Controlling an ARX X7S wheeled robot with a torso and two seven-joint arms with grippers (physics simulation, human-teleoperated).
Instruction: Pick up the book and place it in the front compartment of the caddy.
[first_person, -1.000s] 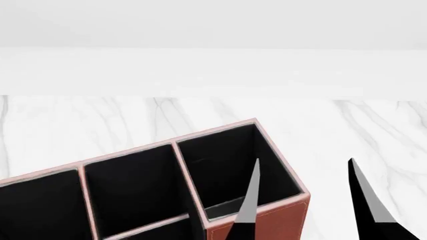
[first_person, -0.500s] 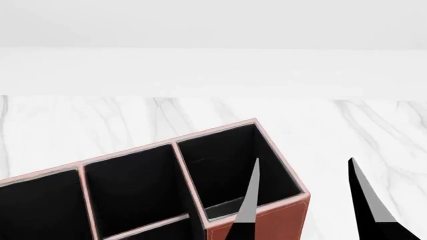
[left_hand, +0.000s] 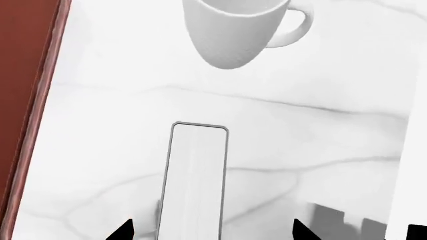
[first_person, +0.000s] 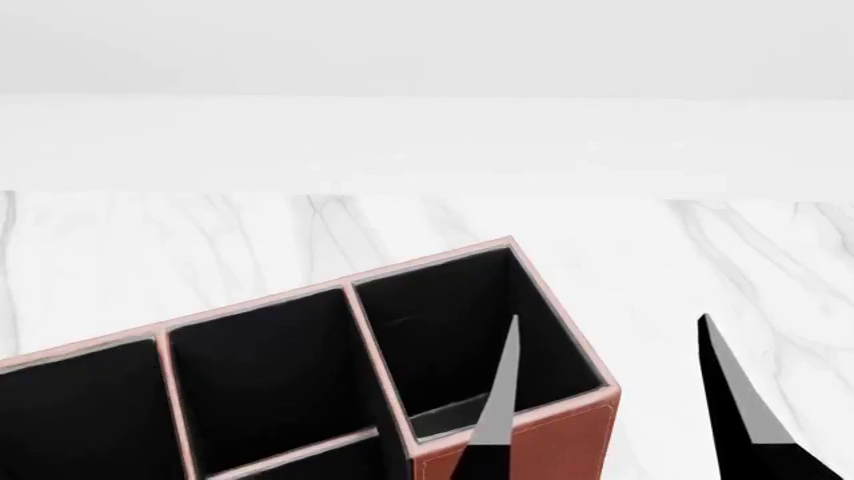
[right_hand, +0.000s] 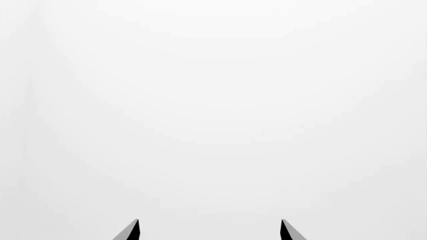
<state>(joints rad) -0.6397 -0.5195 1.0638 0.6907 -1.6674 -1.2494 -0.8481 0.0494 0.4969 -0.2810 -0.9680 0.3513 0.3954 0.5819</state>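
- Left gripper (left_hand: 210, 231) open over the marble tabletop (left_hand: 320, 140), only the two dark fingertips (left_hand: 123, 231) showing at the lower edge of the left wrist frame, spread wide and holding nothing.
- Book (left_hand: 195, 180) standing between those tips at lower centre of that frame, seen edge-on: a pale face with a thin dark outline. Not yet gripped, with clear marble on either side.
- Caddy (first_person: 514, 440) filling the lower left of the head frame, black-lined compartments open upward; its reddish-brown wall also running down the left edge of the left wrist frame, near the book but apart from it.
- White mug (left_hand: 240, 30) at top centre of the left wrist frame, beyond the book and well apart from it.
- Right gripper (first_person: 601, 400) open and empty at lower right of the head frame, one finger overlapping the caddy's end compartment, the other over bare marble; only blank white ahead in the right wrist frame.
- Step in hand, as judged: closing on the book. Best done by centring the tips on the narrow edge, sinking lower for a fuller hold, then squeezing evenly so the thin book neither twists nor tips toward the caddy wall.
- Surface: glossy white marble with grey veins, likely slippery.
- Room: plain white wall behind the table, nothing else in view.
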